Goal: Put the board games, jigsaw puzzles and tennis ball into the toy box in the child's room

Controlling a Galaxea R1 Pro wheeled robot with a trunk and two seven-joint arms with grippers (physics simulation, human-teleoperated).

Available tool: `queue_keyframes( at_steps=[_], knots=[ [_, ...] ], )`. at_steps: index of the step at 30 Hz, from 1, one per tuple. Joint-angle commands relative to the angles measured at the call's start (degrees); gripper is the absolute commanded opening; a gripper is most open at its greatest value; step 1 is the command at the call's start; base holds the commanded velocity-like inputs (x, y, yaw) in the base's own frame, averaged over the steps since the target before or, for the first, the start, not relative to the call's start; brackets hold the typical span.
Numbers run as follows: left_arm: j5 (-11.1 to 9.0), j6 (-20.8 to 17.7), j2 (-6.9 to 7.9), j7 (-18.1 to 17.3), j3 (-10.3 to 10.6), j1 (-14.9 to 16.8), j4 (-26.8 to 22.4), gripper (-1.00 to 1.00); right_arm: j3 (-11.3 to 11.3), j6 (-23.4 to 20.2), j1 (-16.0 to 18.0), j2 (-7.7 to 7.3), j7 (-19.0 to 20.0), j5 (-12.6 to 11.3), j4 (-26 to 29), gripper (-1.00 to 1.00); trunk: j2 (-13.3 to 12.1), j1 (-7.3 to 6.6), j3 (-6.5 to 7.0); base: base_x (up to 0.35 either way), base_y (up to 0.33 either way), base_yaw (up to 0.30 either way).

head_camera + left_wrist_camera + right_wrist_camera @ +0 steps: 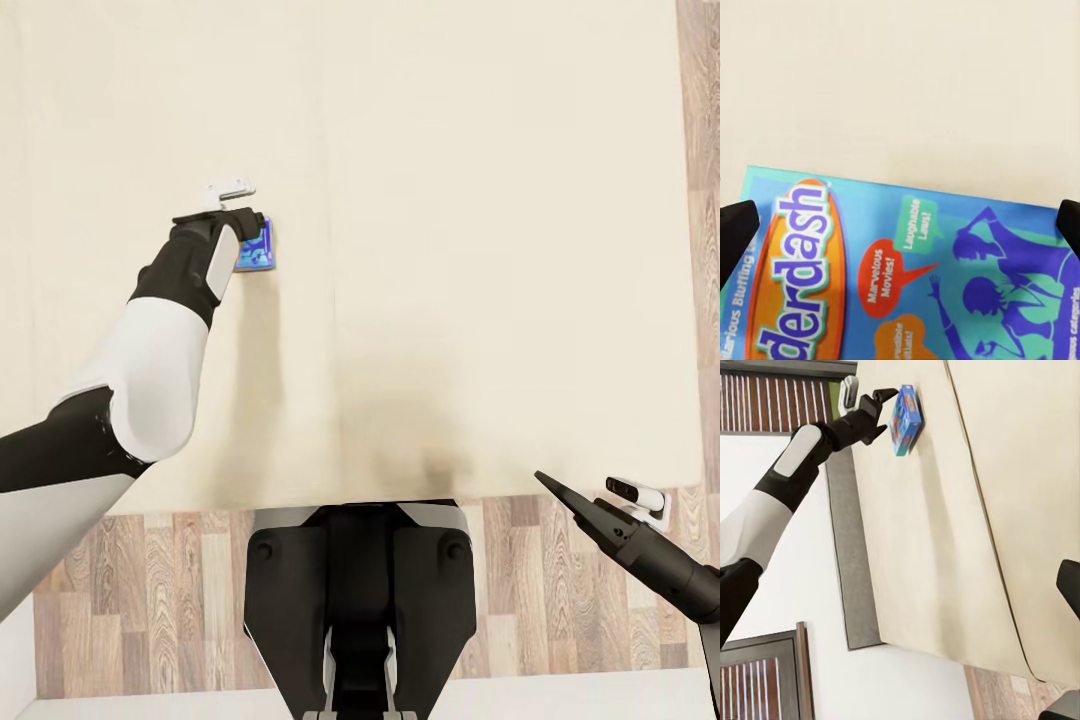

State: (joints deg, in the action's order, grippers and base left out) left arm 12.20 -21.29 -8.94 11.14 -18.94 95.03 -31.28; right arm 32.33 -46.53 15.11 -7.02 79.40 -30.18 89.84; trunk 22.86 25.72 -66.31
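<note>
Reaching: I am stretching my left arm (150, 370) out over the bed (480, 250), with my left claw (243, 232) hanging right above the small blue board game (258, 247).
Left claw: I am holding the jaws wide; in the left wrist view the two black fingertips (736, 232) are sitting at either edge of the box, one on each side, with the printed lid (907, 277) spanning the gap between them. I cannot tell whether the tips are touching the box.
Board game: it is lying flat on the beige mattress cover, directly below my left claw, its blue and teal lid facing up with an orange oval logo and purple figures. In the right wrist view the box (905, 418) is sitting just beside my black left fingers (874, 416).
Around the claw: plain beige cover is spreading on all sides of the box; a seam (975, 510) in the cover is running past it on the far side from my arm. The dark grey bed frame (847, 562) is lying under my left forearm.
Right claw: I am keeping my right claw (560, 490) low at the near edge of the bed, well apart from the box, over the wood-plank floor (180, 600). I cannot tell how far its jaws are parted.
In the way: the path between my left claw and the box is lying open.
</note>
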Motion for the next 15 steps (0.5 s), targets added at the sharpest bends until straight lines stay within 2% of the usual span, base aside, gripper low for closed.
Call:
queue_keyframes(
  at_steps=[1,10,15],
  knots=[
    [0.41,-0.26,-0.09,-0.2,-0.4,0.16,2.29,1.0,0.0,-0.5,0.01,-0.01,0.07,-0.15,0.02,1.0,0.06,0.06,-0.06,0.0,0.0,0.0],
    [0.58,-0.06,-0.2,-0.15,-0.4,3.31,1.69,1.0,-0.01,-0.49,0.01,-0.01,-0.73,-0.09,0.17,1.0,0.06,0.06,-0.06,0.0,0.0,0.0],
    [0.62,0.51,-0.14,-0.15,-0.4,3.81,1.8,1.0,-0.04,-0.49,0.01,-0.01,-0.94,-0.09,0.23,1.0,0.06,0.06,-0.06,0.0,0.0,0.0]
  ],
)
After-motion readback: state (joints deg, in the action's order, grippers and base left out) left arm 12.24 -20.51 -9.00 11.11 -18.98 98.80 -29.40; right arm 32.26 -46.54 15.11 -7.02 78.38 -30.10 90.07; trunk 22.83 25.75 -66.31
